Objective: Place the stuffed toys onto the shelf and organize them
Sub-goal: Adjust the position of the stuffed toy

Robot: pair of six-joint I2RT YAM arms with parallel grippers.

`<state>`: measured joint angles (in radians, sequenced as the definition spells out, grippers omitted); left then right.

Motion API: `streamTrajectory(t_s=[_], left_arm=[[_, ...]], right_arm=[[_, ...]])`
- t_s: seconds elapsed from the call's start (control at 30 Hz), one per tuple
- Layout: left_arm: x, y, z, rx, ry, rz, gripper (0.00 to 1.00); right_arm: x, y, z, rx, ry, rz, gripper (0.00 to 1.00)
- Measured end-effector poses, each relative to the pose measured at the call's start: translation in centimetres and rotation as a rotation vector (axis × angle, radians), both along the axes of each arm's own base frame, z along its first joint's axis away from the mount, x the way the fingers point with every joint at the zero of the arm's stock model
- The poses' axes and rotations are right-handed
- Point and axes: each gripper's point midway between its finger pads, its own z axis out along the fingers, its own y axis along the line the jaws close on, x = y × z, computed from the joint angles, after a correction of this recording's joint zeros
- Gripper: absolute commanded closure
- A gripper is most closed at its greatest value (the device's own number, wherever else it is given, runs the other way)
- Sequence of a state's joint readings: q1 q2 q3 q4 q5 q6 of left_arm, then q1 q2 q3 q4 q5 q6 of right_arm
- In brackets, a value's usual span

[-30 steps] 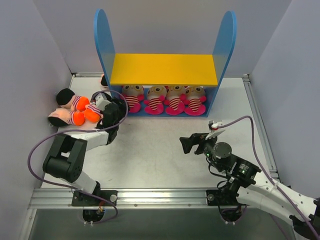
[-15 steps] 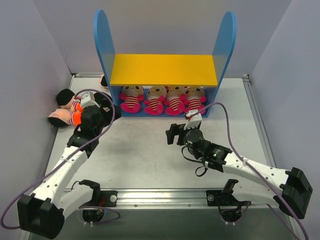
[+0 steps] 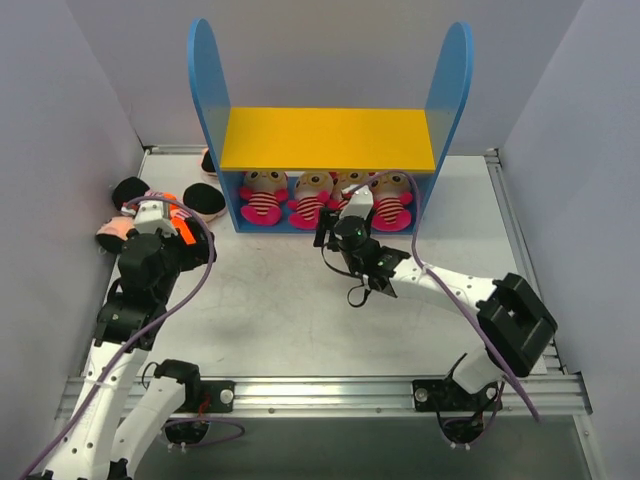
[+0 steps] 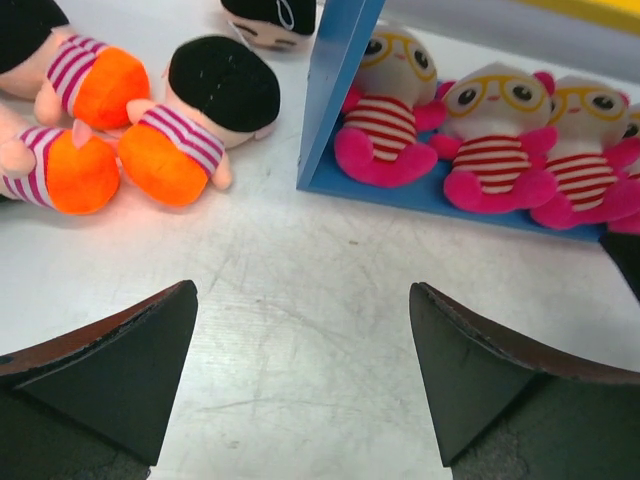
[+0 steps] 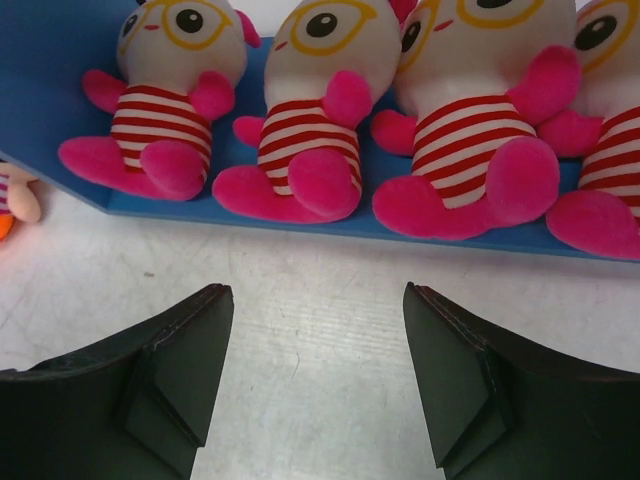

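Note:
The shelf stands at the back, with blue side panels and a yellow upper board. Four pink striped stuffed toys sit in a row on its blue base; they also show in the right wrist view. Several peach-headed toys with orange bottoms lie on the table left of the shelf, partly hidden by my left arm. My left gripper is open and empty, just short of them. My right gripper is open and empty, close in front of the pink toys.
Grey walls close in the table on the left, back and right. The shelf's left side panel stands between the orange toys and the pink ones. One toy head lies behind that panel.
My right arm has reached left and forward to just before the shelf's lower level. My left arm has swung left and up along the wall. Both grippers stay open; no toy has moved.

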<state>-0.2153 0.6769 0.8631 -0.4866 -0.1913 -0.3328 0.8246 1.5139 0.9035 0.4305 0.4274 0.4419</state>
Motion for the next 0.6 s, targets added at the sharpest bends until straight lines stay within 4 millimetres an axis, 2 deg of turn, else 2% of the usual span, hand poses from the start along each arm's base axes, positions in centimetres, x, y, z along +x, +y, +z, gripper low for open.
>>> streamTrajectory(t_s=[0.1, 0.2, 0.4, 0.6], left_arm=[[-0.4, -0.2, -2.3, 0.045, 0.048, -0.020, 0.05], [-0.7, -0.4, -3.7, 0.097, 0.090, -0.030, 0.05], [-1.1, -0.7, -3.8, 0.146, 0.088, -0.051, 0.05], [-1.2, -0.8, -3.6, 0.169, 0.076, -0.054, 0.05]], right_arm=[[1.4, 0.4, -1.2, -0.016, 0.008, -0.022, 0.34], [2.6, 0.9, -2.4, -0.029, 0.018, -0.039, 0.35], [4.6, 1.2, -4.5, -0.043, 0.033, -0.070, 0.37], [6.0, 1.7, -4.6, -0.030, 0.021, -0.082, 0.38]])
